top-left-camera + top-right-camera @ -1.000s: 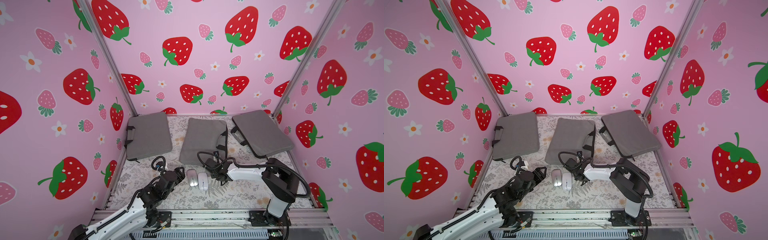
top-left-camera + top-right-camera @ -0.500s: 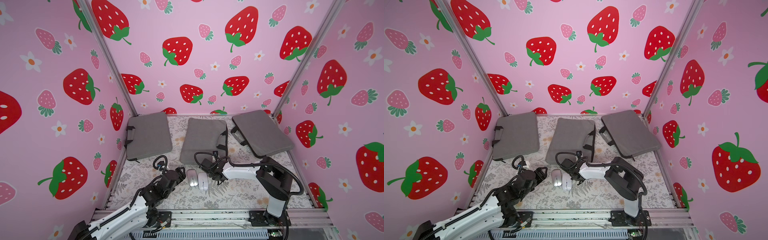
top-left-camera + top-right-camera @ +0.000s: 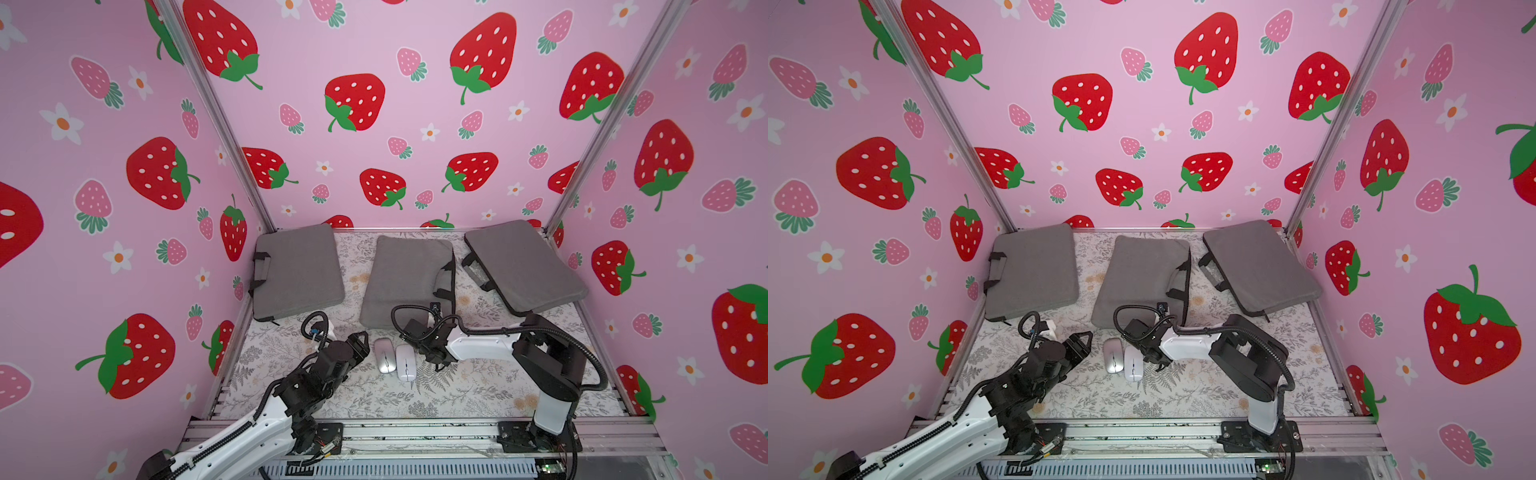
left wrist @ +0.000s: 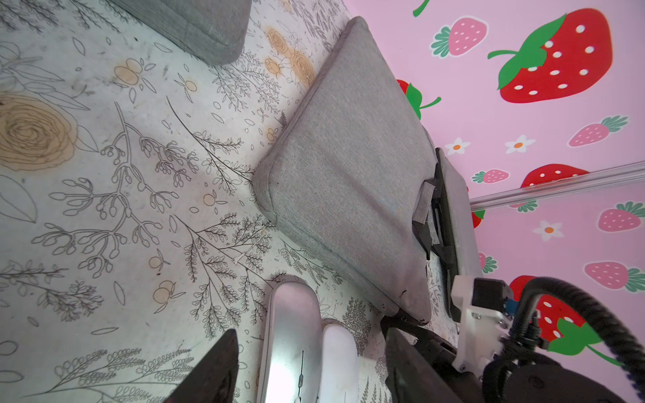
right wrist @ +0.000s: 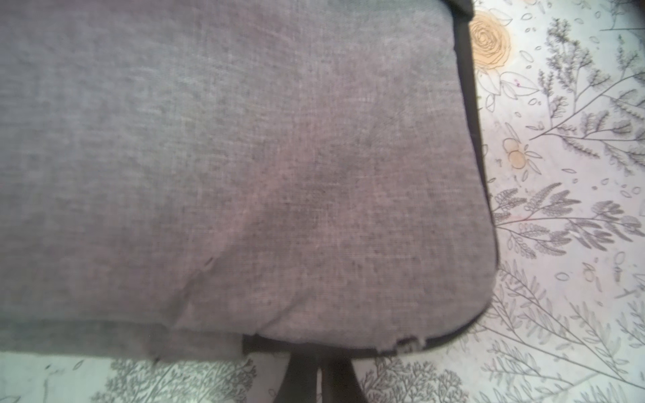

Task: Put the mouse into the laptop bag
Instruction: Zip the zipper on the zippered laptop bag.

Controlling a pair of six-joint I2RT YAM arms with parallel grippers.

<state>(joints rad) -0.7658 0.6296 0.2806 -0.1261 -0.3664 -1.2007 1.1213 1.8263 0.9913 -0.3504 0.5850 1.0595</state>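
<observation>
**Clenched at the laptop bag (image 3: 405,278) edge, with the silver mouse (image 3: 385,360) yet to be lifted**

In both top views: finds the right gripper (image 3: 409,330), part-open a second ago, now pinched shut against the near edge of the middle laptop bag. Reads as a start on opening the bag, not on the pick. Leaves the silver mouse and the white mouse (image 3: 405,363) side by side on the tabletop (image 3: 478,399), outside every bag, between the two grippers and just beside each. Shows the left gripper (image 3: 361,338) spread and holding nothing.

From the left wrist: places the silver mouse (image 4: 293,342) just beside one dark finger (image 4: 213,370), a gap between them, with the white mouse (image 4: 339,363) on its far side.

From the right wrist: shows the fingertips (image 5: 300,377) pressed together at the black zipper strip (image 5: 265,343) on the bag's edge. Cannot tell whether a pull tab is caught. No mouse in sight.
</observation>
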